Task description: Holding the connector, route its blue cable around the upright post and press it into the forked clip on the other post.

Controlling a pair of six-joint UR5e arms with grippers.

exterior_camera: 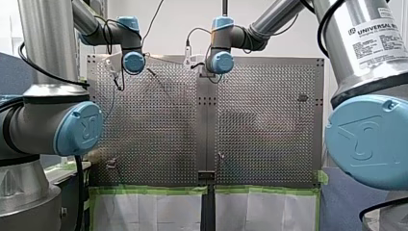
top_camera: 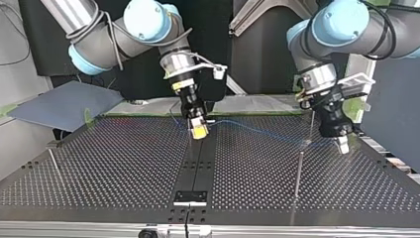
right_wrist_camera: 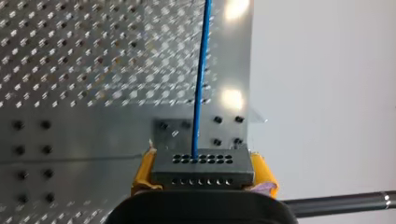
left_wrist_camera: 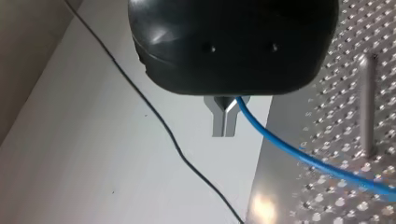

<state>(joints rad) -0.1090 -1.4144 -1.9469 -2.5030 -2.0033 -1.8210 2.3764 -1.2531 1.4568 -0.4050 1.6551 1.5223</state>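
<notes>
One readable label (exterior_camera: 374, 36), "UNIVERSAL"; right claw (right_wrist_camera: 203, 176) grips connector (right_wrist_camera: 201, 163).

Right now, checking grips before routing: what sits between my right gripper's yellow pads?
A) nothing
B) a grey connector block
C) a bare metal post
B: the right wrist view shows the connector clamped between the right gripper's yellow pads, the blue cable leaving its face.

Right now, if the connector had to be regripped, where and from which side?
Grip the connector by its short ends, from the side opposite the holed face where the blue cable exits; my right end effector clamps this wide block so.
</notes>
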